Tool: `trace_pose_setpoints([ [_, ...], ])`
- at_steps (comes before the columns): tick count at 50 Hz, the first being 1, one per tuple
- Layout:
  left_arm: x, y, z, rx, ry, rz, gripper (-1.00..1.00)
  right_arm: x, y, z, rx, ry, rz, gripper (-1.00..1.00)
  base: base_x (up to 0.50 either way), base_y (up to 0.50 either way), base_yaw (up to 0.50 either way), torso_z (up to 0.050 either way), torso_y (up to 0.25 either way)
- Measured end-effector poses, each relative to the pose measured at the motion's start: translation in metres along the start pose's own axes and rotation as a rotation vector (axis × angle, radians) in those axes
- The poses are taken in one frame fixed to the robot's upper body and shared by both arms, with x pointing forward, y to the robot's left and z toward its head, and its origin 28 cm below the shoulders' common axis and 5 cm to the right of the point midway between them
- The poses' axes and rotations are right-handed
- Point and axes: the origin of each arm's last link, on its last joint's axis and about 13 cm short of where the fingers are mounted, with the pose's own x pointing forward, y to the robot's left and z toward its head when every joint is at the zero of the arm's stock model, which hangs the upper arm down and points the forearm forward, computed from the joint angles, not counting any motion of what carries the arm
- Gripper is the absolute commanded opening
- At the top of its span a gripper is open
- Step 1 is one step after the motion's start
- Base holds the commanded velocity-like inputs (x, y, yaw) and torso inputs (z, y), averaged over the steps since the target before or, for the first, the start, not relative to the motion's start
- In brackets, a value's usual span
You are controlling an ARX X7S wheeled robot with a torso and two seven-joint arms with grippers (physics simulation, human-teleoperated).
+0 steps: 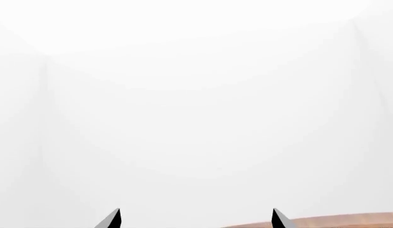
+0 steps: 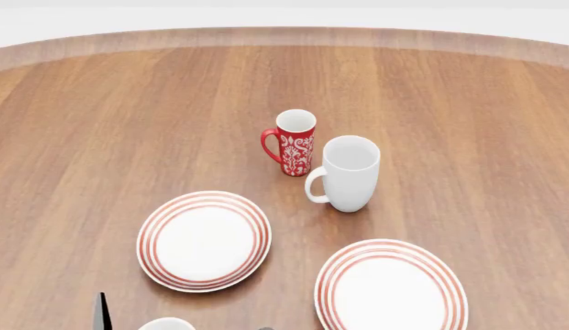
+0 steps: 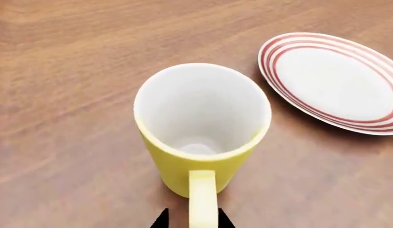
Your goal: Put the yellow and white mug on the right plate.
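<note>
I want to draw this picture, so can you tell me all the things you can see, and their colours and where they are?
yellow and white mug: one, yellow outside, white inside, upright on the table, at the near edge of the head view
red mug: one, red with white pattern, mid-table, left of the white mug and behind it
white mug: one, all white, beside the red mug
left plate: one, white with red rings, near left
right plate: one, white with red rings, near right, empty
table: one, brown wood
right gripper: black fingertips either side of the yellow handle; grip unclear
left gripper: black fingertips wide apart, holding nothing
</note>
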Motion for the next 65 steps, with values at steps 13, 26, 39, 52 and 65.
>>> trace_pose_setpoints([
  [13, 0.000, 0.000, -0.001, 0.001, 0.008, 0.000, 1.00, 0.000, -0.003, -0.002, 0.008, -0.006, -0.020, -1.00, 0.00, 0.00, 0.00, 0.000, 0.000],
  [26, 0.001, 0.000, -0.001, 0.002, 0.018, 0.006, 1.00, -0.012, -0.022, 0.017, -0.044, -0.019, -0.072, -1.00, 0.00, 0.00, 0.00, 0.000, 0.000],
  [39, 0.000, 0.000, -0.002, -0.001, 0.026, 0.002, 1.00, -0.052, -0.056, 0.060, -0.152, -0.063, -0.078, -1.00, 0.00, 0.00, 0.00, 0.000, 0.000],
  [52, -0.002, -0.001, -0.003, -0.007, 0.035, -0.008, 1.00, -0.115, -0.083, 0.111, -0.213, -0.070, -0.071, -1.00, 0.00, 0.00, 0.00, 0.000, 0.000],
  [65, -0.003, -0.003, -0.004, -0.012, 0.043, -0.017, 1.00, -0.168, -0.115, 0.150, -0.241, -0.124, -0.236, -1.00, 0.00, 0.00, 0.00, 0.000, 0.000],
])
